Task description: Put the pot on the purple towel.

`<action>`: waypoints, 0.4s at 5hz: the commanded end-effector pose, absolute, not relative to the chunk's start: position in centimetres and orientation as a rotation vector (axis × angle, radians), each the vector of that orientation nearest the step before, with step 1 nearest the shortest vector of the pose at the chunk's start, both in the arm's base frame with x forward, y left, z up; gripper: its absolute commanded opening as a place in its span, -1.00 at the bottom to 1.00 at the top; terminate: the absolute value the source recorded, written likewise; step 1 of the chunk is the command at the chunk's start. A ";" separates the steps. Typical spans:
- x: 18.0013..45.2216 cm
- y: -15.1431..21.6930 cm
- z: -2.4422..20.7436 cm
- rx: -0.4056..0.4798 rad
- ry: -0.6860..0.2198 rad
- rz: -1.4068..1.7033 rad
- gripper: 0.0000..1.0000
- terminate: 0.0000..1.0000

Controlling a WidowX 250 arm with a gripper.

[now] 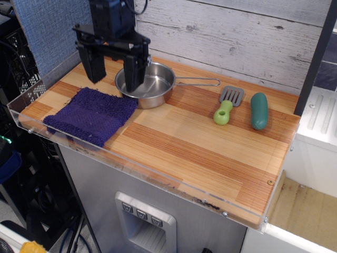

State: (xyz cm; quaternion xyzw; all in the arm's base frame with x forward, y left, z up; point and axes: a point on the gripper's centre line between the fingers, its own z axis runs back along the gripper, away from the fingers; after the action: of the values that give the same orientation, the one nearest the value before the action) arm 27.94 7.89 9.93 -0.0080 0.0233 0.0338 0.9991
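End effector gapes wide, seemingly straddling the pot rim; handle points right.

Bare purple towel just beside pot; spatula, cucumber well apart.

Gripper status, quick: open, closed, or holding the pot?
Gripper: open, holding nothing; one finger hangs over the pot, the other outside its rim.
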 end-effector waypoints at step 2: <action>34.2 9.1 8.7 0.034 -0.083 0.053 1.00 -1.00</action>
State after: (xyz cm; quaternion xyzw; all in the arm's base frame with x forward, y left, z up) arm 33.86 8.92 7.37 0.0135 -0.0284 0.0233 0.9992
